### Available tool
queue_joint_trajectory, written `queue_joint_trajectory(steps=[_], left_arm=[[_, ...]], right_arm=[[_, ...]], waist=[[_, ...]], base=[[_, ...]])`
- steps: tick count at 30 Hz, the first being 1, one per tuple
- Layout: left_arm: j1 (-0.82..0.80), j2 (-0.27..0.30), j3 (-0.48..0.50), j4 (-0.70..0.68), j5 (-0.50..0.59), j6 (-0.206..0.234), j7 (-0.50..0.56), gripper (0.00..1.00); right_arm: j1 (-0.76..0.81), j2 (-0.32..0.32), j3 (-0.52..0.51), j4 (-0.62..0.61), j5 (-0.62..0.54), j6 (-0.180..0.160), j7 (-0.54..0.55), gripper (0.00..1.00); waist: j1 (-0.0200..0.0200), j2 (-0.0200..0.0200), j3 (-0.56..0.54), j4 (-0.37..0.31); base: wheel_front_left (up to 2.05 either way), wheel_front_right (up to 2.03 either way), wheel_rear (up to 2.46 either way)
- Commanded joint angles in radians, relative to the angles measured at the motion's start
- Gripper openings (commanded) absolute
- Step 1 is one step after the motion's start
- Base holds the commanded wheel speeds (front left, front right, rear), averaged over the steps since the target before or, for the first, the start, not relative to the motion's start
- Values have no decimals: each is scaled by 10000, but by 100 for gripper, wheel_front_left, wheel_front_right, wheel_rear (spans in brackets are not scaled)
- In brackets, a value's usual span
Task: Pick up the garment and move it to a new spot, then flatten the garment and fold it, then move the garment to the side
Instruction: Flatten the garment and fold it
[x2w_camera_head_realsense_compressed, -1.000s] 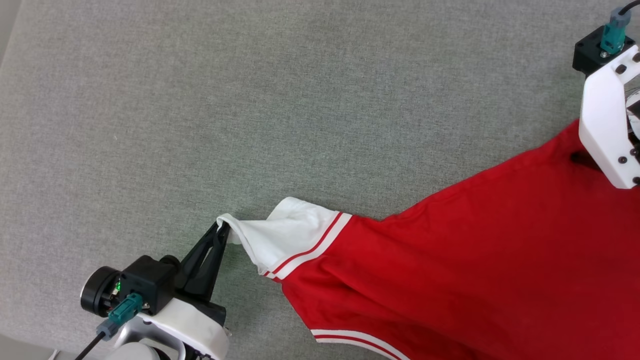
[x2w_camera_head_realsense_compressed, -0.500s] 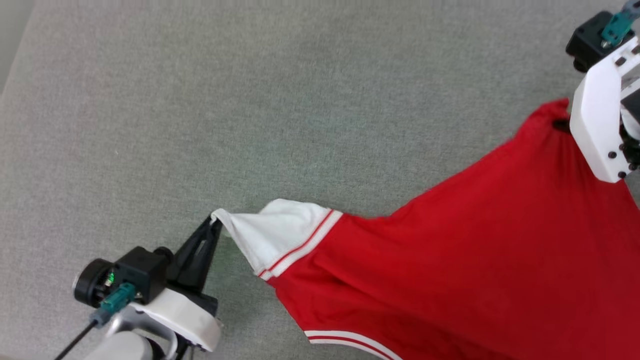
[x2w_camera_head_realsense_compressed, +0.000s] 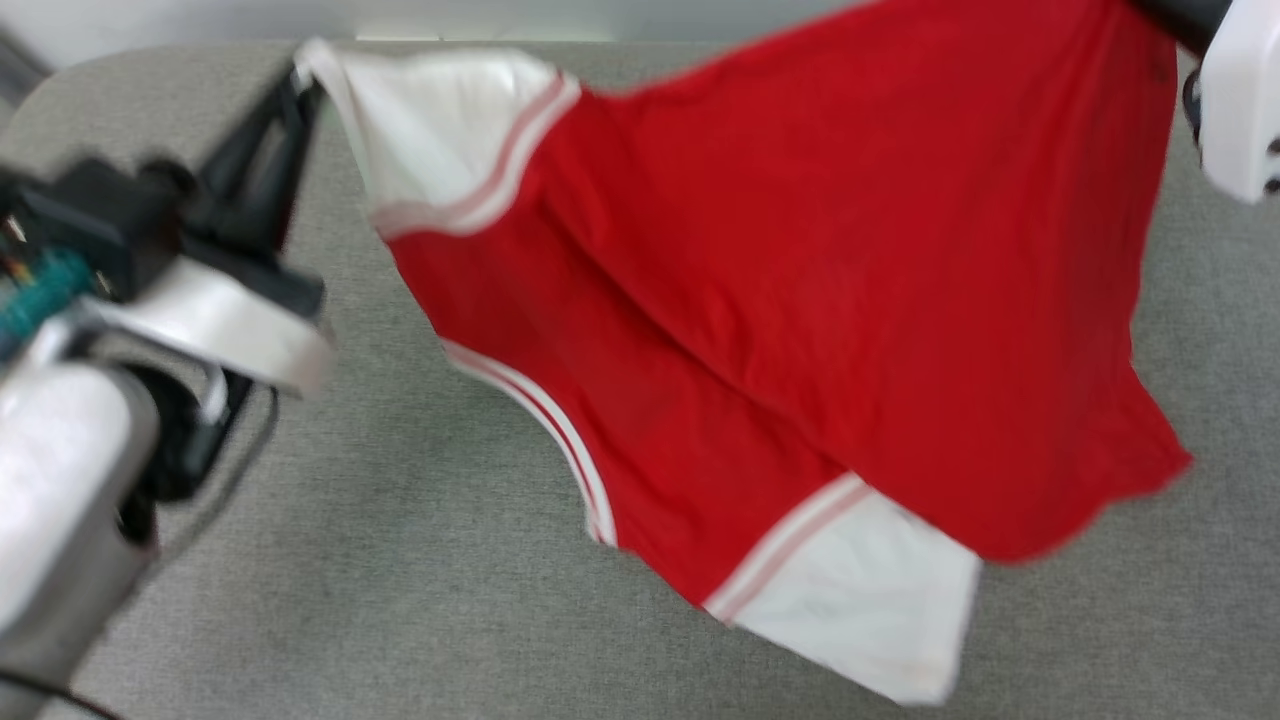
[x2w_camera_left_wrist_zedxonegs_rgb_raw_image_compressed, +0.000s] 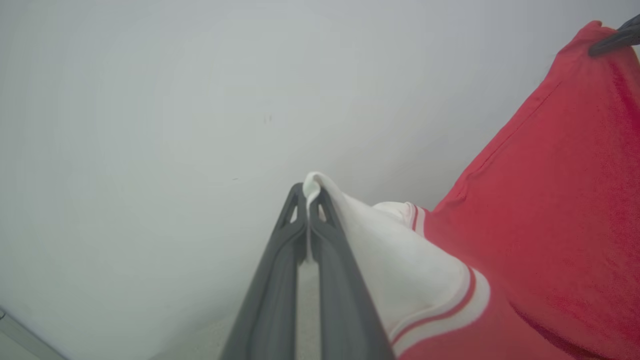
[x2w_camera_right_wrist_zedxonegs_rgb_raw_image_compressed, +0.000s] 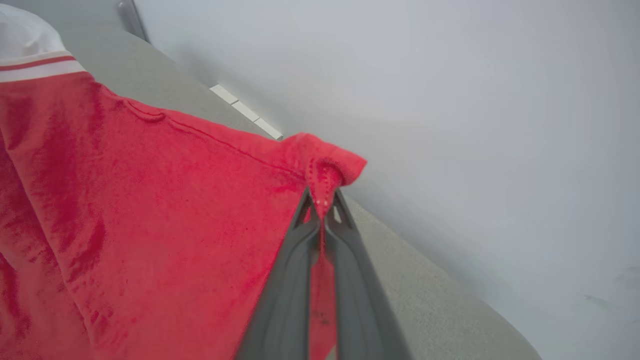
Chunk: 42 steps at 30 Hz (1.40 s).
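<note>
- The garment (x2w_camera_head_realsense_compressed: 800, 250) hangs in the air above the grey table (x2w_camera_head_realsense_compressed: 400, 600), stretched between the two tools. Its red body sags in the middle and the other sleeve (x2w_camera_head_realsense_compressed: 870, 610) dangles lowest.
- The left tool (x2w_camera_left_wrist_zedxonegs_rgb_raw_image_compressed: 307, 195) is closed tight on the edge of a white sleeve (x2w_camera_left_wrist_zedxonegs_rgb_raw_image_compressed: 400, 260). Only a thin fold of cloth sits between its very tips.
- The right tool (x2w_camera_right_wrist_zedxonegs_rgb_raw_image_compressed: 322, 202) is also pinched closed, on a bunched red corner (x2w_camera_right_wrist_zedxonegs_rgb_raw_image_compressed: 327, 167) of the garment, with some cloth trailing down between its fingers.
- The step in hand looks like the carry to a new spot, with the laying-flat to come after.
- To do it well, the two tools should travel together at the same height and the same distance apart, so the cloth is neither dragged off one tip nor allowed to fold on itself.
- The sleeve grip looks the weaker one, so I would avoid jerks and any extra pull toward the right side.
- The head view is blurred, so I cannot tell whether the dangling sleeve touches the table. Lifting a little more before moving sideways would stop it catching.
- For setting down, let the low hanging edge meet the table first. Then lower while drawing away from it, so the body rolls out flat rather than heaping.
</note>
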Motion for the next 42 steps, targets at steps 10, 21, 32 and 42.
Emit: queue_joint_trajectory(steps=[10, 21, 32, 42], left_arm=[[-7481, -1038, 293, 2823, 893, -1876, 843, 0], [-11553, -1972, 76, 5566, 1386, -2648, 422, 0], [-12444, -2450, -344, 7454, 1190, -2866, -415, 0], [-10059, -2224, -1239, 7935, 657, -2924, -1179, 0]], right_arm=[[-4404, 1826, -1168, 2282, -2270, -7, -1893, 0], [-7417, 2735, -1210, 4183, -3730, -7, -2598, 0], [-7835, 3390, -591, 5888, -3731, -7, -3552, 0], [-5348, 3605, 793, 6510, -2812, -7, -4712, 0]], waist=[[-1, 0, 1731, -423], [-1, 0, 2759, -322], [-1, 0, 3096, -282], [-1, 0, 2335, -521]], base=[[0, 0, 0], [0, 0, 0], [0, 0, 0], [0, 0, 0]])
